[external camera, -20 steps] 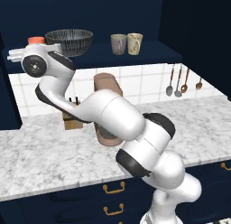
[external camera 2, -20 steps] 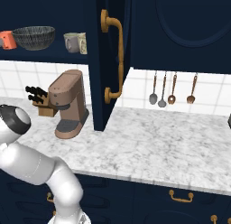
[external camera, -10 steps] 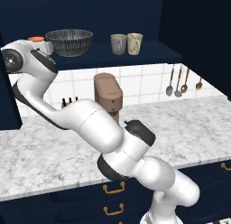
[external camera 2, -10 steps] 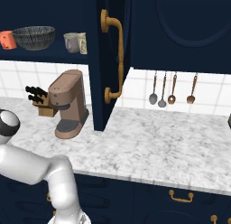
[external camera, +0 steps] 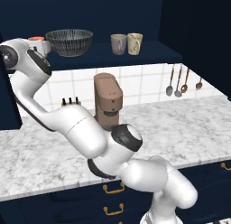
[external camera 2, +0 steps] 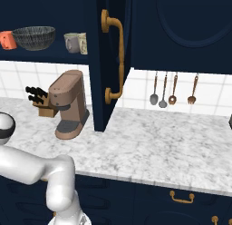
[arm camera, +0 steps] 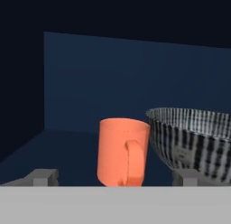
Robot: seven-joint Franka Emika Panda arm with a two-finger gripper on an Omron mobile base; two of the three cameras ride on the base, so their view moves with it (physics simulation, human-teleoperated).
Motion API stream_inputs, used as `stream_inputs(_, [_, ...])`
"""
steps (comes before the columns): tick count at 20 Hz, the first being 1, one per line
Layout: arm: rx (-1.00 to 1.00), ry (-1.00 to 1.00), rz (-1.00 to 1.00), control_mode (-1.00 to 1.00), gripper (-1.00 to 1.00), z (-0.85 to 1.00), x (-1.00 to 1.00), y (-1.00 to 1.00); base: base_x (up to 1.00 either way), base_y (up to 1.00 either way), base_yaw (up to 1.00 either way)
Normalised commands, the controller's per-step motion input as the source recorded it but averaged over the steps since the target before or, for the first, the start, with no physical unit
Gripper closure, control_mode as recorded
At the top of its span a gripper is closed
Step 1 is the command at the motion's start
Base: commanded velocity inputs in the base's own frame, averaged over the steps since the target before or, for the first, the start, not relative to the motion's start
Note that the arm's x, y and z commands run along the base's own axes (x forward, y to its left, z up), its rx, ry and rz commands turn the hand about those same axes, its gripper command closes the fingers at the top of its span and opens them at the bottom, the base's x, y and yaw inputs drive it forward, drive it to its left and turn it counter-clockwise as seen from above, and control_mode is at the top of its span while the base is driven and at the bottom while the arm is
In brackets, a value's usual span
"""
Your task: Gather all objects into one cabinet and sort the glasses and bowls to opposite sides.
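Swung leftward since a second ago, end effector (arm camera: 115,177) spread wide and empty, facing orange cup (arm camera: 122,151) just left of striped bowl (arm camera: 197,139) on cabinet shelf (external camera: 135,56); grey-mauve cup (external camera: 118,44) and cream cup (external camera: 134,43) right of bowl.

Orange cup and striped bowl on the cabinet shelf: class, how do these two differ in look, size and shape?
The orange cup is one plain colour; the striped bowl is dark with fine pale lines. The cup is narrow and straight-sided; the bowl is far wider, curving out to a broad rim. The cup has a handle; the bowl shows none. Both stand upright side by side on the navy shelf.
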Motion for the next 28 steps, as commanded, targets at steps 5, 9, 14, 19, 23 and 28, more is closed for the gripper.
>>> stream_inputs(5, [0.0, 0.04, 0.0, -1.0, -1.0, 0.0, 0.49, 0.0, 0.0, 0.0, 0.0])
stream_inputs(9, [0.0, 0.05, 0.0, -1.0, -1.0, -0.06, 0.38, 0.0, 0.0, 0.0, 0.0])
stream_inputs(14, [0.0, 0.08, 0.0, -1.0, -1.0, -0.12, 0.27, 0.04, 0.0, 0.0, 0.0])
stream_inputs(19, [0.0, 0.1, 0.0, -1.0, 1.0, -0.16, 0.23, 0.14, 0.0, 0.0, 0.0])
stream_inputs(23, [0.0, 0.01, 0.0, -1.0, 1.0, 0.0, 0.01, 0.0, 0.0, 0.0, 0.0])
stream_inputs(28, [0.0, 0.0, 0.0, -1.0, 1.0, 0.0, 0.0, 0.0, 0.0, 0.0, 0.0])
